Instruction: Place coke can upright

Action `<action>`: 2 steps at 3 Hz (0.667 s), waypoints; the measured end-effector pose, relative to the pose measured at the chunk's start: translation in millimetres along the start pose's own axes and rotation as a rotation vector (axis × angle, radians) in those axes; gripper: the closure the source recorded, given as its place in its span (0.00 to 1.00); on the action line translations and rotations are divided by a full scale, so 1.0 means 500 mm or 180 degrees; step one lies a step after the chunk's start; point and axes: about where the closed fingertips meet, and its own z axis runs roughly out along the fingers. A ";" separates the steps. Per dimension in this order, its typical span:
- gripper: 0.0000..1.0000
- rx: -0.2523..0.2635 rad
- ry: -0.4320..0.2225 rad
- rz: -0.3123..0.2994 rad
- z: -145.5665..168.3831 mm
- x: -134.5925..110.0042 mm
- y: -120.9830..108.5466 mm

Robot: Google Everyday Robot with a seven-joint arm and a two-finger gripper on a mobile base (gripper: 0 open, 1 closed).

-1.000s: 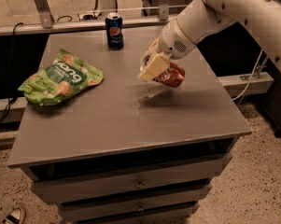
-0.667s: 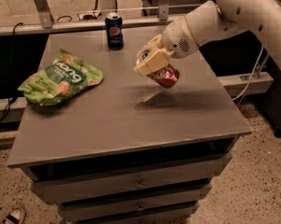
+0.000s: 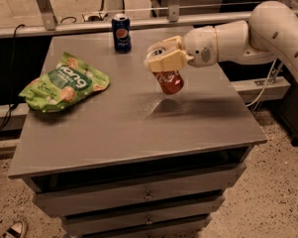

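The coke can (image 3: 169,82) is a small red can with white lettering. It hangs in the air above the middle of the grey table (image 3: 119,128), nearly upright and slightly tilted. My gripper (image 3: 163,61) reaches in from the right on a white arm and is shut on the can's upper part, its top showing between the fingers. The can's shadow lies on the table just below it.
A dark blue Pepsi can (image 3: 121,32) stands upright near the table's far edge. A green snack bag (image 3: 64,83) lies on the left side. The table has drawers below its front edge. A metal rail runs behind the table.
The arm has swung so the gripper now points leftward, and the coke can has turned from tilted to nearly upright while moving slightly left above the table.
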 end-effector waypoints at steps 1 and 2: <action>1.00 -0.0001 -0.0495 0.0117 -0.015 0.007 -0.006; 1.00 -0.0022 -0.0871 0.0153 -0.028 0.017 -0.011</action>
